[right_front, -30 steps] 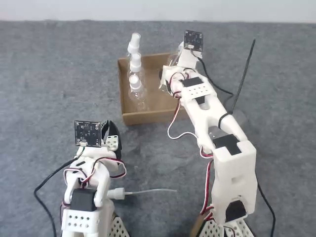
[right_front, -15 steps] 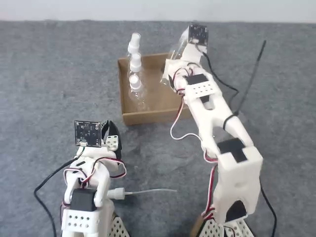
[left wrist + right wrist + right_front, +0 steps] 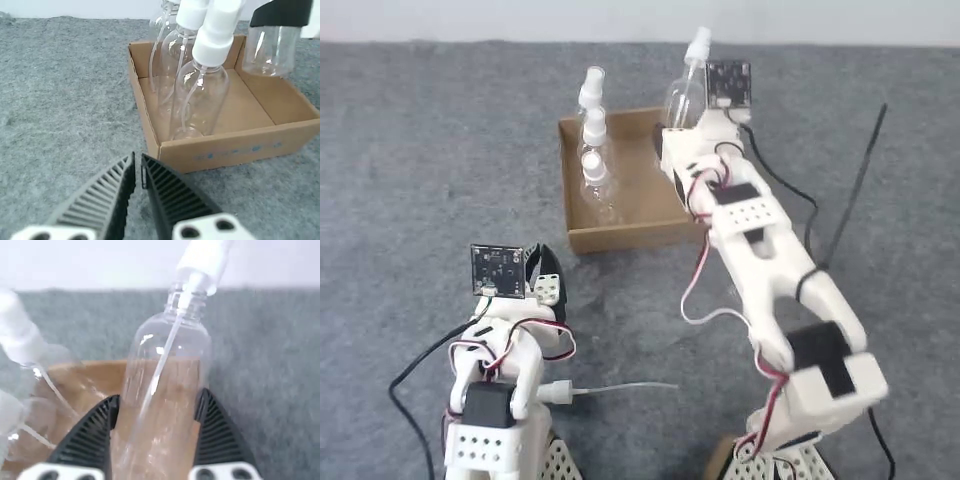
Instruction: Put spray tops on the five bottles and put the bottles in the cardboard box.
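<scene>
bottle [image 3: 165, 355] clamped in right end effector [image 3: 157, 397], over cardboard box [image 3: 620, 238] (spray top [image 3: 202, 262] fitted)

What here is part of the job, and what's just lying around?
Job:
- cardboard box
- three capped bottles standing in it
- held bottle, in the right arm's jaws
- loose spray top by the left arm's base

Lying about:
- black cable beside the right arm
- grey mat
</scene>
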You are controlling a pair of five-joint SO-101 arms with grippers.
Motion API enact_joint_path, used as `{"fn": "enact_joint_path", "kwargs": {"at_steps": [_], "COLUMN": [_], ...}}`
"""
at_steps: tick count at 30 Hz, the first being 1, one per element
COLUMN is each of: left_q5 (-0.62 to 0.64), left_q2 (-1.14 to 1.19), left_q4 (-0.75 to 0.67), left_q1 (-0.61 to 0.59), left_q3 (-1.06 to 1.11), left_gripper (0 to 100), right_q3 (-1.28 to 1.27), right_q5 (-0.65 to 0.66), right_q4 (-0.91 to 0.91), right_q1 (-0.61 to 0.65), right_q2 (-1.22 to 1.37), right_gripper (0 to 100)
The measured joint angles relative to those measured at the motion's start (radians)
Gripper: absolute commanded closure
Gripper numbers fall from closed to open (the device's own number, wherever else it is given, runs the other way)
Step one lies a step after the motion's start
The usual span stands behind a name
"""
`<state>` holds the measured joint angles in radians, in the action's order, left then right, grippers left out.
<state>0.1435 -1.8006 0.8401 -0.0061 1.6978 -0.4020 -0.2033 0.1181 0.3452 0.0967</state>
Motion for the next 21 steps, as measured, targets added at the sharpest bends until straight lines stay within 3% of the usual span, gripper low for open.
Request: {"fn": "enact_joint_path", "kwargs": {"at_steps": [6, 16, 21], "left_q5": [0.0, 0.0, 0.0], "left_q2": [0.0, 0.0, 0.0], "left_q4": [0.0, 0.0, 0.0], "left_q1": [0.0, 0.0, 0.0], "left_q3": [0.0, 0.0, 0.0], "left_gripper": [98, 98, 98], "right_q3": [-0.23, -0.374, -0.569], "right_q5": [0.091, 0.178, 0.264], "right_q4": [-0.241, -0.353, -0.531], "right_q1": [0.0, 0.0, 0.002], "right_q2": [-0.157, -0.307, -0.493], "right_gripper": [99.1, 99.1, 99.2]}}
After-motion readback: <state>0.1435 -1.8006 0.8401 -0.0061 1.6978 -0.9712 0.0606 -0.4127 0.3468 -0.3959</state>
